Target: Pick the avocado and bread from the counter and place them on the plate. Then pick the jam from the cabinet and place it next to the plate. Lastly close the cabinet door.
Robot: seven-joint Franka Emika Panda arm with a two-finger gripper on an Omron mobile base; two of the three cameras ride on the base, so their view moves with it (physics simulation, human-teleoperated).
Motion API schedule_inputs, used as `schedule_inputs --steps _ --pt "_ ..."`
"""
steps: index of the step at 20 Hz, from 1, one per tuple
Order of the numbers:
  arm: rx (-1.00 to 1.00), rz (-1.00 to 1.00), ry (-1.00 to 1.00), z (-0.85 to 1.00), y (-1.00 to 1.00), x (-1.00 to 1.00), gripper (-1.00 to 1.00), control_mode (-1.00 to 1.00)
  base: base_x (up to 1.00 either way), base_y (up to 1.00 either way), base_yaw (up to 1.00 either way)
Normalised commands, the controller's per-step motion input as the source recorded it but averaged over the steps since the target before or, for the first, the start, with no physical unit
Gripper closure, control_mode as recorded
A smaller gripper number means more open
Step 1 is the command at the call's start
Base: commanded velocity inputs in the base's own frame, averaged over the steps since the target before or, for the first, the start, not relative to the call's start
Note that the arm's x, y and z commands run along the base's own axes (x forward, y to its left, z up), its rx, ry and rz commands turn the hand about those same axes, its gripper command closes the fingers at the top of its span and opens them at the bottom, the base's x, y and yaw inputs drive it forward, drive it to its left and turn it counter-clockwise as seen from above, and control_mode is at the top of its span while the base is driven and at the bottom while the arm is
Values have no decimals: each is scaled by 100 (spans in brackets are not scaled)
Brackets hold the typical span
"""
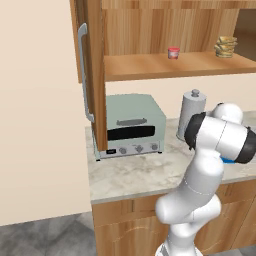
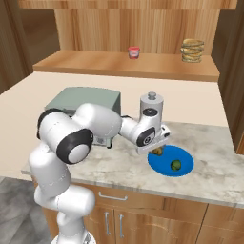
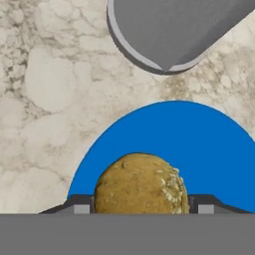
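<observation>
My gripper (image 2: 158, 151) is shut on the bread (image 2: 157, 152), a golden-tan speckled lump, held low over the left part of the blue plate (image 2: 183, 169). In the hand view the bread (image 3: 141, 184) sits between my fingertips (image 3: 82, 207) with the plate (image 3: 199, 144) beneath it. The dark green avocado (image 2: 176, 165) lies on the plate. The small red jam (image 2: 134, 52) stands on the inner shelf of the wooden cabinet (image 2: 119, 64); from the left, the jam (image 1: 173, 53) shows to the right of the open cabinet door (image 1: 94, 75). My arm hides the gripper in the left base view.
A steel canister (image 2: 151, 108) stands just behind the plate, close to my hand. A pale green toaster oven (image 1: 132, 125) sits on the counter (image 1: 130, 175) to the left. A stack of tan discs (image 2: 192, 50) rests on the shelf's right end.
</observation>
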Motion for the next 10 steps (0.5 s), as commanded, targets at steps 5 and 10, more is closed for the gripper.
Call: schedule_inputs --steps 5,10 --pt "0 0 5 -16 -37 19 100 -100 0 0 0" --pt "0 0 2 -9 -31 14 100 -100 0 0 0"
